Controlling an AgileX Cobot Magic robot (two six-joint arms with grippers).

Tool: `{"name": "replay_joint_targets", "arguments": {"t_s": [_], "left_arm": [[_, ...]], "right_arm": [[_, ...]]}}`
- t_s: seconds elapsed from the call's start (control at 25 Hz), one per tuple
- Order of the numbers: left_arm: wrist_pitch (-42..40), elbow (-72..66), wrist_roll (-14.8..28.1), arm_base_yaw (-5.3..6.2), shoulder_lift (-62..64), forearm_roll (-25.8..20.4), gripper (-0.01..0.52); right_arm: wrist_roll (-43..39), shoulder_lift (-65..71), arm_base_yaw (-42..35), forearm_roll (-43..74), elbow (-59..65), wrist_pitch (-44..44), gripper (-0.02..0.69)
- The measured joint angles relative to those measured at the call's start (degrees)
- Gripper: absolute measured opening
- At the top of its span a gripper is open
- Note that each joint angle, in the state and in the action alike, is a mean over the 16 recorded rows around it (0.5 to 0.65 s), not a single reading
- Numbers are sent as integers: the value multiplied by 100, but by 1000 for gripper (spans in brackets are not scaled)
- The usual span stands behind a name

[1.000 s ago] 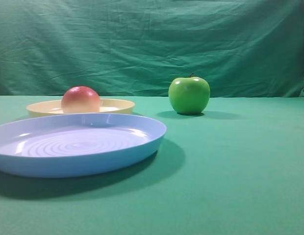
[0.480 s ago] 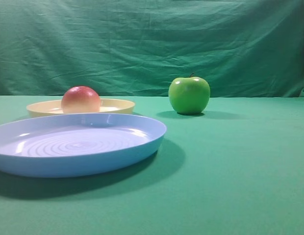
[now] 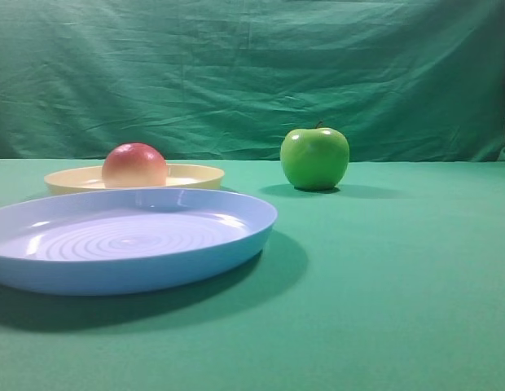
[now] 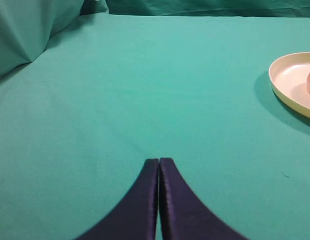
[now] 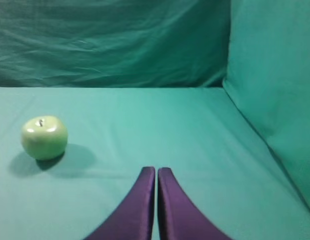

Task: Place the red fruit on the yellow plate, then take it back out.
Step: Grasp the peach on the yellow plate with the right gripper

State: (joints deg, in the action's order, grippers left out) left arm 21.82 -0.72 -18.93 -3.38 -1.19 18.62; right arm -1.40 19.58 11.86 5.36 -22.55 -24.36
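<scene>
The red fruit point(image 3: 134, 164) sits on the yellow plate point(image 3: 191, 175), behind the blue plate point(image 3: 130, 240). A green apple point(image 3: 314, 158) stands apart on the green tabletop point(image 3: 399, 277). Left pincer point(image 4: 159, 161) and right pincer point(image 5: 156, 170) are both closed, empty.

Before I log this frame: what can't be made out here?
- Round red-to-peach fruit: its underside, hidden in the high view by the shallow cream-yellow plate's rim; cropped at the left wrist view's right edge.
- Large light-blue ringed plate: left side cut off in the high view.
</scene>
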Motion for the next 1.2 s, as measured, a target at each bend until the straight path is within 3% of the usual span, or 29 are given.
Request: {"name": "replay_joint_targets", "arguments": {"t_s": [0.56, 1.2], "left_arm": [[0, 0, 0, 0, 0, 0, 0], [0, 0, 4, 0, 0, 0, 0]], "right_arm": [[629, 2956, 1279, -474, -2951, -2241, 0], [1459, 5677, 1955, -1380, -4679, -2300, 0]]}}
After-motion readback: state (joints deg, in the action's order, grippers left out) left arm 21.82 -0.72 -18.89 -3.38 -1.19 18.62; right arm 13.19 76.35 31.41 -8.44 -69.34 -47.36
